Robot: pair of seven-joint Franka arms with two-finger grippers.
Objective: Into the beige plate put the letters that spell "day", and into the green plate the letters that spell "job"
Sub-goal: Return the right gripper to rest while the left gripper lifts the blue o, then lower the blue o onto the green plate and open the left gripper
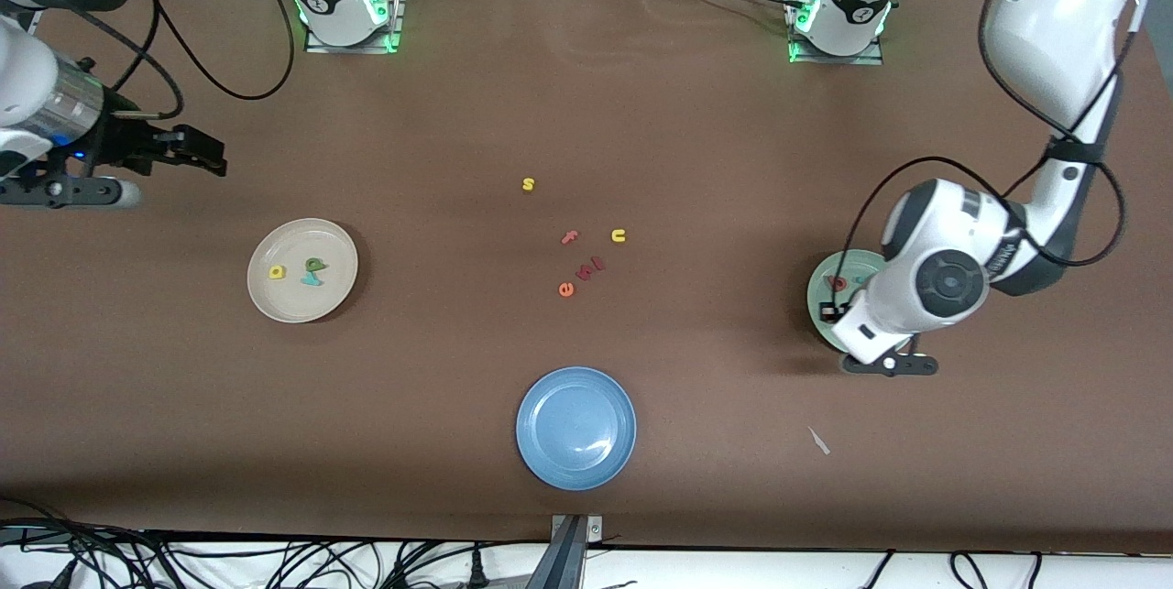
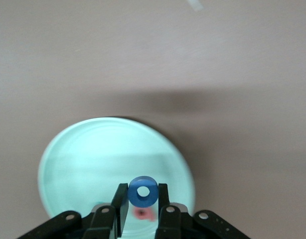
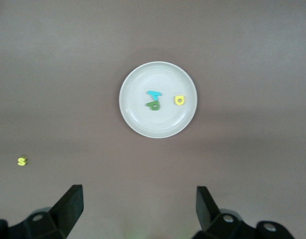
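Note:
My left gripper [image 2: 143, 193] is shut on the blue ring-shaped o [image 2: 134, 196] and holds it upright just above the green plate [image 2: 103, 159]. In the front view that plate [image 1: 818, 296] is half hidden under the left arm, whose gripper [image 1: 834, 310] is over it. The salmon-pink b [image 1: 838, 282] lies in the plate, below the o [image 2: 144, 214]. The beige plate [image 1: 293, 298] holds the yellow a [image 1: 277, 272], the dark green d [image 1: 315, 265] and the teal y [image 1: 312, 278]. My right gripper [image 1: 215, 158] waits open above bare table near that plate [image 3: 143, 124], with nothing between its fingers.
A blue plate [image 1: 575, 427] sits nearest the front camera. Loose letters lie mid-table: a yellow s [image 1: 528, 184], a pink f [image 1: 569, 237], a yellow u [image 1: 619, 235], an orange-red e [image 1: 566, 289] and dark red pieces [image 1: 591, 268]. A white scrap [image 1: 818, 441] lies near the green plate.

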